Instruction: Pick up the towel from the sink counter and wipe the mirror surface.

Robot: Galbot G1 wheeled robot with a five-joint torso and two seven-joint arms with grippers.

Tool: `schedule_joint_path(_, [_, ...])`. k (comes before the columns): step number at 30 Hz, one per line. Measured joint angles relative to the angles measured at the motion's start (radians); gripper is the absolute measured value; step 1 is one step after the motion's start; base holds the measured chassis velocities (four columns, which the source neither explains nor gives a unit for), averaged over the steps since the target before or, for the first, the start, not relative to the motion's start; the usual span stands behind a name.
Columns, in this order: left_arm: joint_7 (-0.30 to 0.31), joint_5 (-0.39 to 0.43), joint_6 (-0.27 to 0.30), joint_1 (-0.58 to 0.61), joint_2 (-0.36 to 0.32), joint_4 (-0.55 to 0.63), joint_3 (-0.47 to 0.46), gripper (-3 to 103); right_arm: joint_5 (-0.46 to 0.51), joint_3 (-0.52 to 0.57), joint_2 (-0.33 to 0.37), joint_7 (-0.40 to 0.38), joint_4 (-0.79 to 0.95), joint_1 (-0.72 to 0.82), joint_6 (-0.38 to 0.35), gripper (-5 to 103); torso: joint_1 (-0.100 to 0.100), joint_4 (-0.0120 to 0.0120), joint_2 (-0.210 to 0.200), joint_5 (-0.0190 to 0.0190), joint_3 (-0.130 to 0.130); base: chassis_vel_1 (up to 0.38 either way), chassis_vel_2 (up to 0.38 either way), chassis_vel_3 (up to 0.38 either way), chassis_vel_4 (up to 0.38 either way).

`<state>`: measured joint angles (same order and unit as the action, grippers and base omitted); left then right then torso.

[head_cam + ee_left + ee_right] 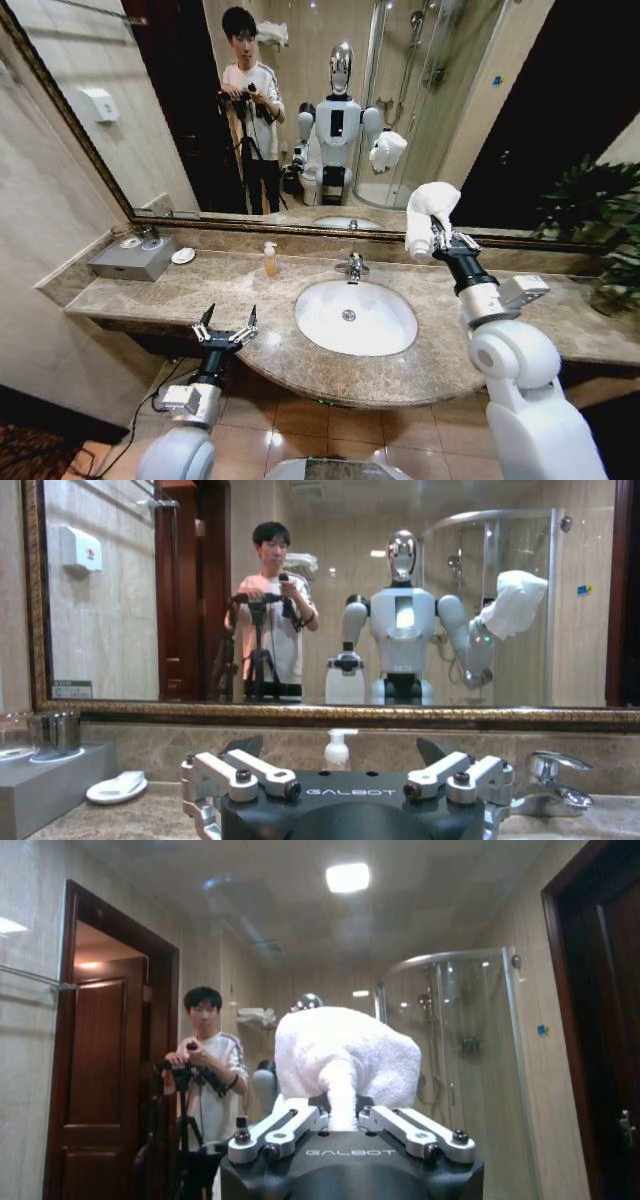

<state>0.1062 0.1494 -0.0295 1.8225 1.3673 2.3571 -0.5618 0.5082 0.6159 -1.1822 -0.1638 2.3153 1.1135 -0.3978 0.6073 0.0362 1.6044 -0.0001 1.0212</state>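
My right gripper is shut on a white towel, raised above the back of the sink counter, right of the faucet. The right wrist view has the towel bunched between the fingers, facing the mirror surface. Its reflection sits well apart from it in the mirror, so it hangs short of the glass. My left gripper is open and holds nothing, low over the counter's front edge, left of the basin. In the left wrist view its fingers point at the mirror.
A white oval basin and chrome faucet sit mid-counter. A soap bottle, a soap dish and a grey tray box stand at the back left. A plant is at the far right.
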Motion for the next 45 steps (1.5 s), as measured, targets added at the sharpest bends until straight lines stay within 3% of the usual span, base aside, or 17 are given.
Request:
schedule_joint_path(17, [0.0, 0.0, 0.0, 0.0, 0.0, 0.0, 0.0, 100, -0.001, -0.011, 0.002, -0.008, -0.027, -0.003, 0.007, 11, 0.001, 0.0003, -0.001, 0.0002, 0.001, -0.097, 0.1, 0.092, -0.093])
schedule_joint_path(19, [0.0, 0.0, 0.0, 0.0, 0.0, 0.0, 0.0, 100, 0.001, -0.009, 0.006, -0.019, -0.019, -0.009, 0.007, 11, 0.001, -0.0009, 0.0, -0.0002, 0.0, -0.06, 0.021, 0.002, 0.006])
schedule_joint_path(23, [0.0, 0.0, 0.0, 0.0, 0.0, 0.0, 0.0, 100, 0.007, -0.013, 0.015, -0.025, -0.028, -0.031, 0.006, 11, 0.0, -0.0007, 0.0, 0.0, 0.0, -0.015, 0.001, -0.004, 0.001])
schedule_joint_path(27, [0.0, 0.0, 0.0, 0.0, 0.0, 0.0, 0.0, 100, 0.012, -0.027, 0.045, -0.034, -0.11, -0.126, 0.006, 11, 0.0, 0.0003, 0.0, 0.0001, 0.0, 0.0, 0.0, 0.0, 0.0])
schedule_joint_path(30, [0.0, 0.0, 0.0, 0.0, 0.0, 0.0, 0.0, 100, 0.018, -0.037, 0.067, -0.035, -0.169, -0.202, 0.007, 11, 0.0, -0.0003, 0.0, 0.0002, 0.0, 0.0, 0.0, 0.0, 0.0])
schedule_joint_path(40, [0.0, 0.0, 0.0, 0.0, 0.0, 0.0, 0.0, 100, 0.029, -0.103, 0.074, -0.034, -0.325, -0.512, -0.012, 11, 0.001, 0.0, 0.0, -0.0002, 0.0, 0.0, 0.0, 0.0, 0.0])
schedule_joint_path(45, [0.0, 0.0, 0.0, 0.0, 0.0, 0.0, 0.0, 100, 0.032, -0.126, 0.066, -0.023, -0.379, -0.569, -0.019, 11, 0.001, -0.0002, 0.0, -0.0001, 0.0, 0.0, 0.0, 0.0, 0.0])
